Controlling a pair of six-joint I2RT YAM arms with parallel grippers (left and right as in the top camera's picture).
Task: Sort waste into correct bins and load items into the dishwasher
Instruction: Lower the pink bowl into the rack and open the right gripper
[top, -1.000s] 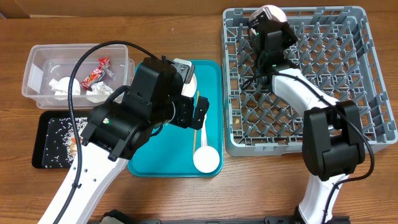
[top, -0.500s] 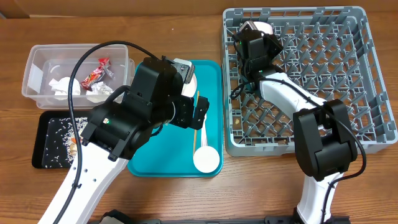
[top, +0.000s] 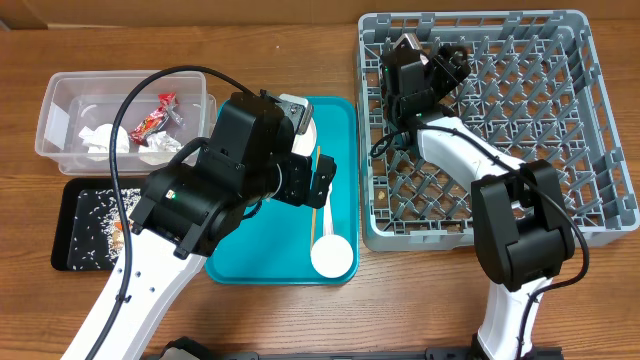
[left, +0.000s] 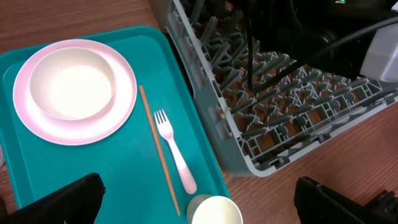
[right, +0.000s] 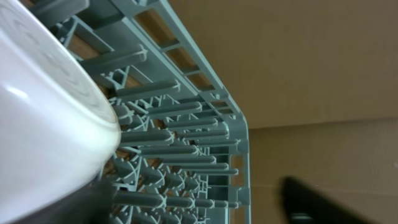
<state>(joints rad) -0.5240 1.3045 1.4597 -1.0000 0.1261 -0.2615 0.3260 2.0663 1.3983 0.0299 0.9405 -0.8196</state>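
Observation:
On the teal tray (left: 124, 180) a white bowl (left: 71, 84) sits on a pink plate (left: 121, 102). Beside them lie a thin chopstick (left: 158, 149) and a white fork (left: 174, 152), with a small white cup (left: 214, 211) at the near end. My left gripper (left: 198, 202) hangs open above the tray, holding nothing. Over the far left corner of the grey dishwasher rack (top: 560, 130), my right gripper (top: 432, 55) is open. A white round dish (right: 43, 112) stands among the pegs beside one finger, and whether it touches that finger I cannot tell.
The clear tub (top: 60, 100) at the left holds a red wrapper (top: 152, 122) and crumpled napkins (top: 100, 138). Rice lies scattered in the black tray (top: 75, 200) in front of the tub. My left arm covers part of the teal tray (top: 250, 250).
My right gripper carried the white dish a little toward the near side at the rack's far left corner, then opened and let it go. The left arm has not moved.

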